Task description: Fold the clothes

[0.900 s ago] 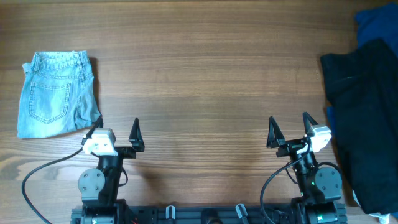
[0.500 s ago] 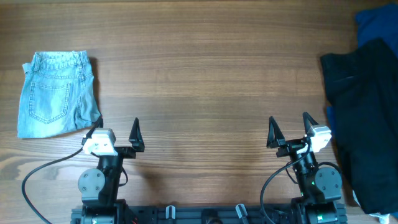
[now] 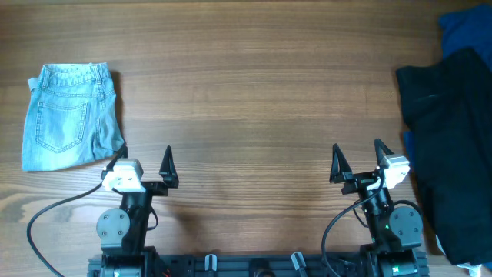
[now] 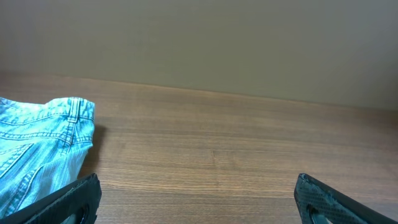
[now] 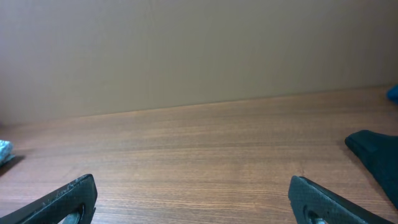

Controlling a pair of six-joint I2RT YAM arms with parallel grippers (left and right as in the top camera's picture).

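Rightward, soft black clothes [image 3: 453, 154] rumpled on woodgrain table [image 3: 254, 92].

Your wood table [image 3: 254, 92] is carrying denim shorts [image 3: 69, 115] lying at 9 o'clock. The black clothes [image 3: 453, 154] are sprawling at 3 o'clock, overlapping blue fabric [image 3: 461, 31] at 2.

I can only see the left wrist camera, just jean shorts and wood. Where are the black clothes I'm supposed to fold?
Observer: The black garment lies at the right edge of the table, far from those shorts.
Operator: Is the other arm holding it?
Observer: No. The right arm's fingers are open, holding nothing; the garment lies to their right.
Operator: Anything else there?
Observer: Bright blue fabric shows at the back right corner, touching the black garment.
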